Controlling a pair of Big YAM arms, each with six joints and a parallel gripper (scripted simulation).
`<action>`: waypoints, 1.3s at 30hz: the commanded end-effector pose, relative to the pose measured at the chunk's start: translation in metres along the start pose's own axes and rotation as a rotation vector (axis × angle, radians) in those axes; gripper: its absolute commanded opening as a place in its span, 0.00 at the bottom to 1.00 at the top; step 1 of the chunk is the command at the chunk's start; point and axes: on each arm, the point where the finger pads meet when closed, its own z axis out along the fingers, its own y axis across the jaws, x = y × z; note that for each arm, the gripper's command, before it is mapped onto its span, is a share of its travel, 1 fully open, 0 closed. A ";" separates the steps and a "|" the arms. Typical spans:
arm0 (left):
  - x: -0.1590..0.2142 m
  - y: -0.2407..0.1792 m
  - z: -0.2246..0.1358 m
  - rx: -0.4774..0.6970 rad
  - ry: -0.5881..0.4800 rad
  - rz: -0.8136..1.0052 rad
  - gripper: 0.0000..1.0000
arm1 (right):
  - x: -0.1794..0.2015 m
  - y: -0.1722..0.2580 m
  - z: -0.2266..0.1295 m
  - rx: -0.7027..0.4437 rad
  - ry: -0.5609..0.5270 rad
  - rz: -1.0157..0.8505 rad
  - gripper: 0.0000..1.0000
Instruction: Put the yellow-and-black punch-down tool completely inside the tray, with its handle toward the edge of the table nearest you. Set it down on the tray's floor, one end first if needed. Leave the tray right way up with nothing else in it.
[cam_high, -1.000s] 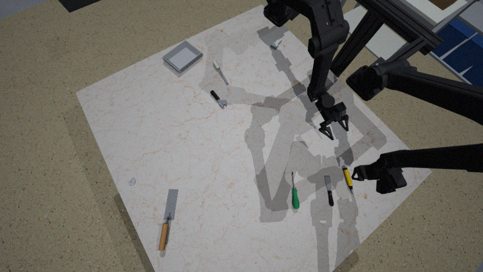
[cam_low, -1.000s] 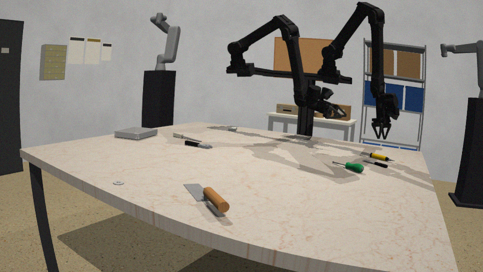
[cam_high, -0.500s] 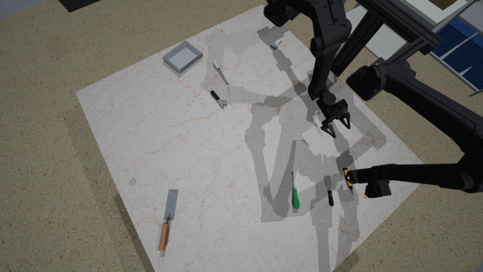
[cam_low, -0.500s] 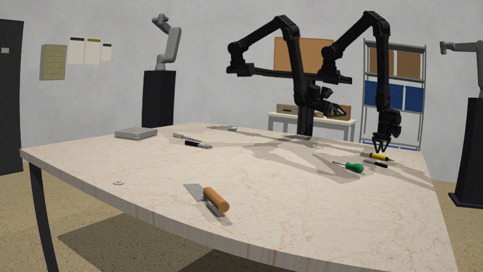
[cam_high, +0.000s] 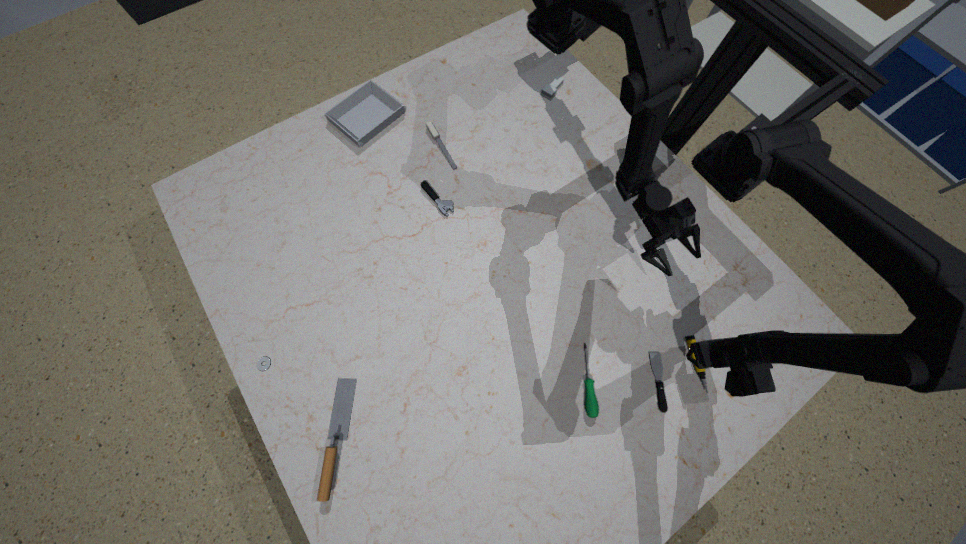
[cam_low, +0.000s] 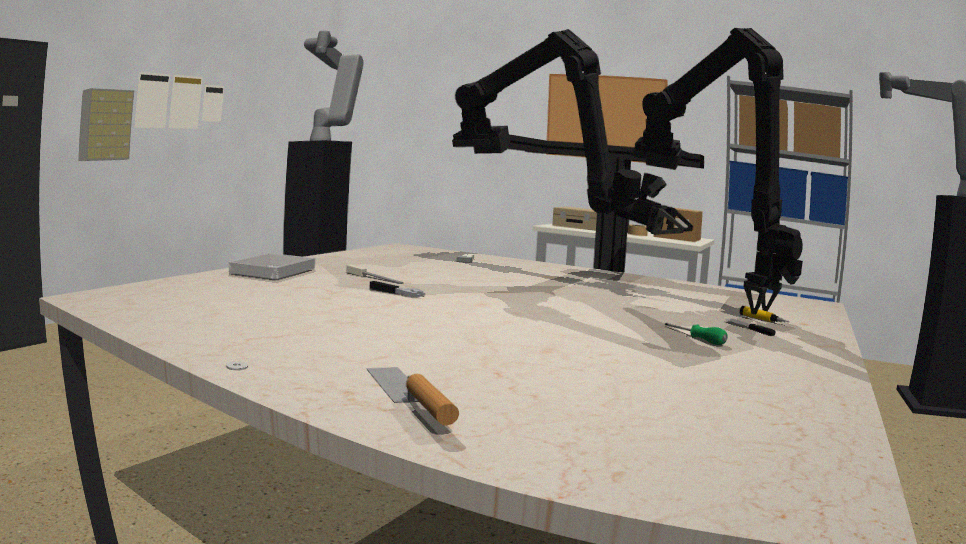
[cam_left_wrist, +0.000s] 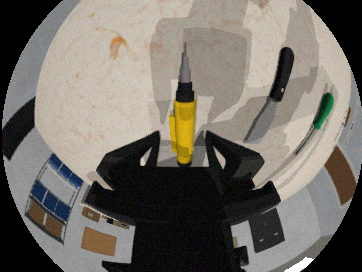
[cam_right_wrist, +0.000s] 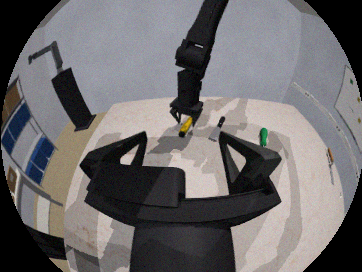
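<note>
A: Obs.: left gripper is part-open, holding nothing; right gripper stands wide, holding nothing.
B: Punch-down tool position?
A: On the table, below and between left's fingers; left is nearer.
B: Axis?
A: Lengthwise between them; the tip points away from left's palm, toward the putty knife's handle end.

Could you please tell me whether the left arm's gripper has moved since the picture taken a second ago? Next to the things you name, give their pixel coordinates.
Yes. In the exterior view, the left gripper (cam_low: 761, 309) (cam_left_wrist: 182, 134) has come down to the punch-down tool (cam_low: 758, 313) (cam_left_wrist: 185, 125), which it was above before.
</note>
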 end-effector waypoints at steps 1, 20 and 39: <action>-0.001 -0.002 0.013 -0.002 -0.005 -0.008 0.58 | -0.015 -0.010 0.005 0.022 -0.046 -0.011 1.00; -0.001 -0.002 0.013 -0.001 -0.010 -0.009 0.19 | -0.015 -0.010 0.005 0.022 -0.046 -0.011 1.00; 0.025 -0.050 -0.054 0.000 -0.032 0.017 0.24 | -0.020 -0.026 0.000 0.040 -0.028 0.020 1.00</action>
